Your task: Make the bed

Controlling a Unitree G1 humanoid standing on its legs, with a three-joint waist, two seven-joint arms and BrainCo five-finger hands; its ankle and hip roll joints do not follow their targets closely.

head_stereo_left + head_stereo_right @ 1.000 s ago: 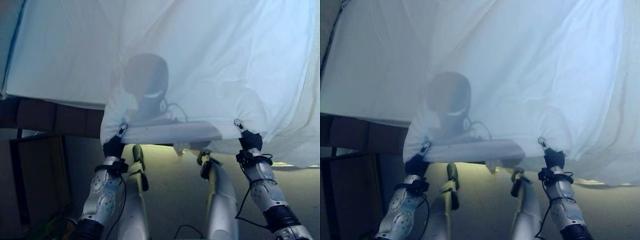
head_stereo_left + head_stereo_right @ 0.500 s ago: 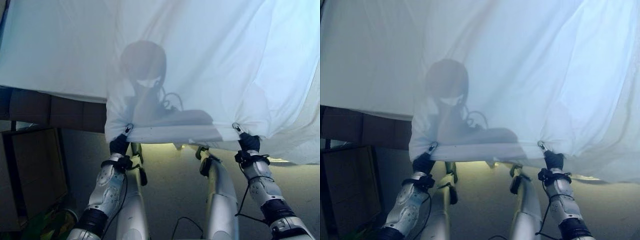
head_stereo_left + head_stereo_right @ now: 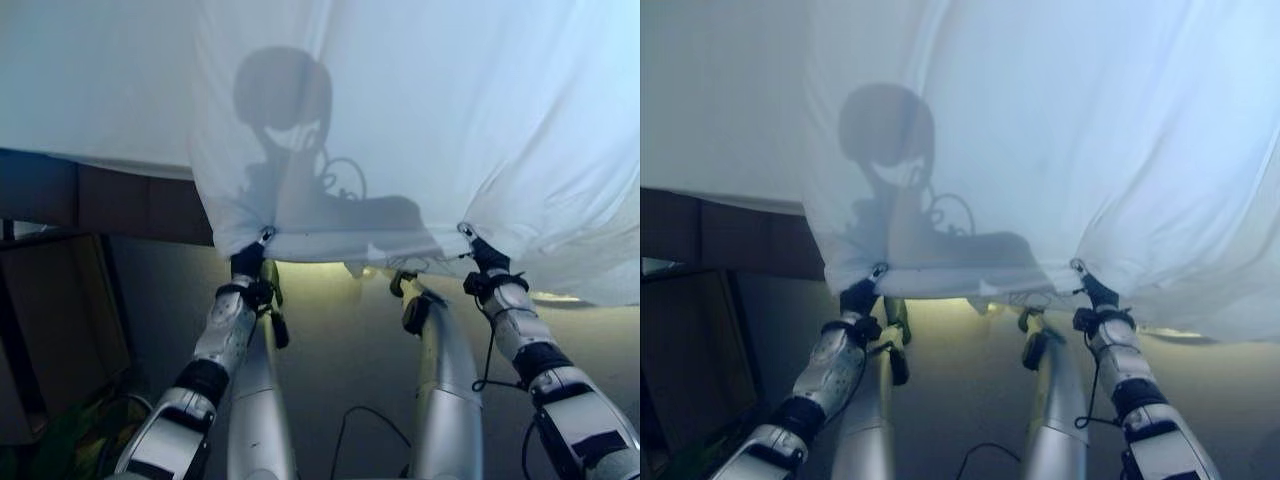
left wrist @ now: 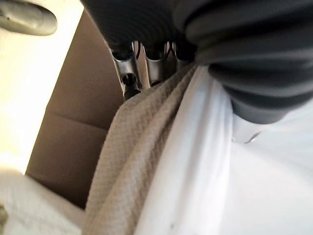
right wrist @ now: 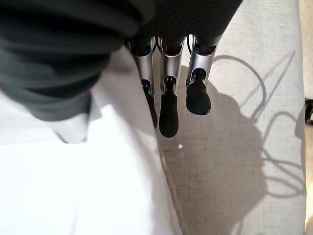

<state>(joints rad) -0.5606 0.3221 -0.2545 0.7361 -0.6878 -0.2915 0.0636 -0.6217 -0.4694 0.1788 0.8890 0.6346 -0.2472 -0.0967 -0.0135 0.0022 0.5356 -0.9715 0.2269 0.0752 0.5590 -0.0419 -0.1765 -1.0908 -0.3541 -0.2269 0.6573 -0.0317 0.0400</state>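
Beside the brown bed base [image 3: 110, 205], your left hand [image 3: 247, 262] and right hand [image 3: 484, 258] each clamp fingers on the white sheet [image 3: 420, 120], lowering its edge to spread it.

The sheet [image 3: 420, 110] is plain white with a beige woven underside; the bed base [image 3: 120, 205] is dark brown.

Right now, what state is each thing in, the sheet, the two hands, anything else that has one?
white sheet: being lowered and spread, its near edge held at two spots, stretched nearly straight between them.
left hand: lowering, shut on the sheet's edge.
right hand: lowering, shut on the sheet's edge.
bed: dark side panel exposed below the sheet, not yet made.
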